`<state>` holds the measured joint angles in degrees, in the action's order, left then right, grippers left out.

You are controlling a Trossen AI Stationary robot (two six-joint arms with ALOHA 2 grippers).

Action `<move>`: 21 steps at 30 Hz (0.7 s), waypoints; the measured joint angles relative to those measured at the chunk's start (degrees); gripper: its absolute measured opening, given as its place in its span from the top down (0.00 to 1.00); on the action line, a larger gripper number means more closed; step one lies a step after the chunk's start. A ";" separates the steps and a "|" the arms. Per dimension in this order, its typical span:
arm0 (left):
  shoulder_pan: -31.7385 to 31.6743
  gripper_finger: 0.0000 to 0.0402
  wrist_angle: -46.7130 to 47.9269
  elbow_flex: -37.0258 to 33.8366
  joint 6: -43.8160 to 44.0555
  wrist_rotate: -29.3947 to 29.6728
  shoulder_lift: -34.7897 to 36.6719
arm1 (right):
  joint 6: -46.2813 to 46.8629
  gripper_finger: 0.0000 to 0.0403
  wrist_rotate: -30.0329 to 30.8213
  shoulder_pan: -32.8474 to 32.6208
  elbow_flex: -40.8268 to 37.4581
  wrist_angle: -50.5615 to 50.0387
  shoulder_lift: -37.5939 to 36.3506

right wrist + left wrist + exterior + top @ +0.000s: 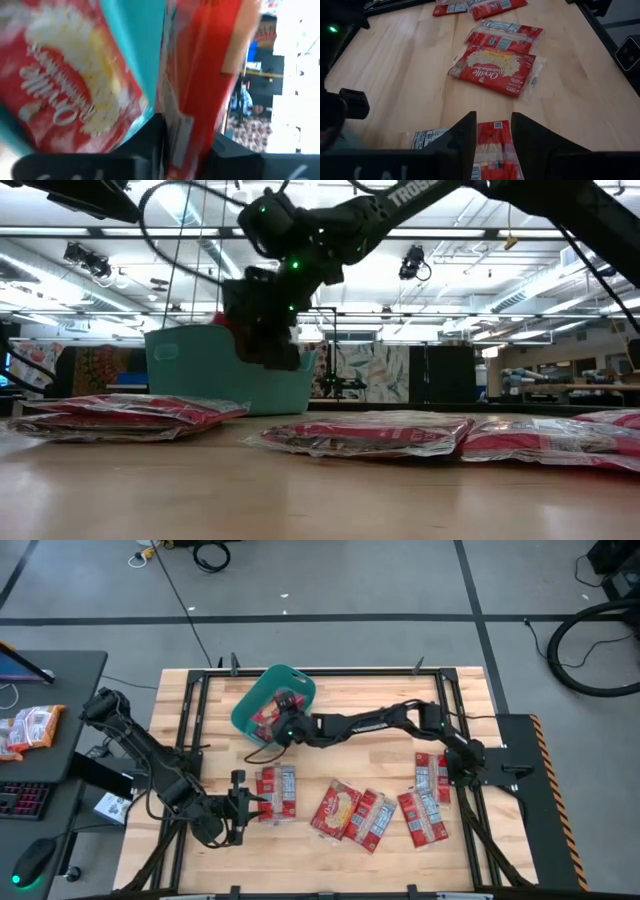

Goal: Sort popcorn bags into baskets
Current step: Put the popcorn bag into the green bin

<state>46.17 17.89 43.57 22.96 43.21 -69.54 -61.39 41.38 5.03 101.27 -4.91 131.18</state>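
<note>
Though unseen overhead, bag [192, 75] between jaws.

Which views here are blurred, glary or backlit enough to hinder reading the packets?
Right wrist view: heavy blur, packet print smeared, background window blown out. Low view: ceiling lights backlight the right tool into a silhouette over the teal tub. Left wrist view: near packet soft, farther one legible. High view: even light.
</note>
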 joint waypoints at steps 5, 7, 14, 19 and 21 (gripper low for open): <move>-0.02 0.68 0.21 0.00 -0.52 0.00 -0.02 | 5.77 0.70 -0.58 -0.87 0.00 -10.30 -1.17; -0.13 0.68 0.10 0.00 -0.93 -0.01 -0.04 | 8.94 0.68 -3.34 -1.00 0.00 -12.78 -2.39; -0.13 0.68 -0.62 0.00 -0.30 -0.02 -0.04 | 14.49 0.61 -3.50 -1.13 0.04 -18.51 -5.47; -0.31 0.68 -0.46 0.00 -0.44 -0.05 -0.04 | 16.40 0.57 -2.86 -2.56 0.06 -21.48 -8.73; -0.62 0.68 -0.22 0.00 -0.57 -0.06 -0.04 | 17.70 0.57 -0.23 -3.00 0.04 -23.59 -9.91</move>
<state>45.55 17.67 43.57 22.39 43.16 -69.58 -43.68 41.15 2.03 101.32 -28.50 121.27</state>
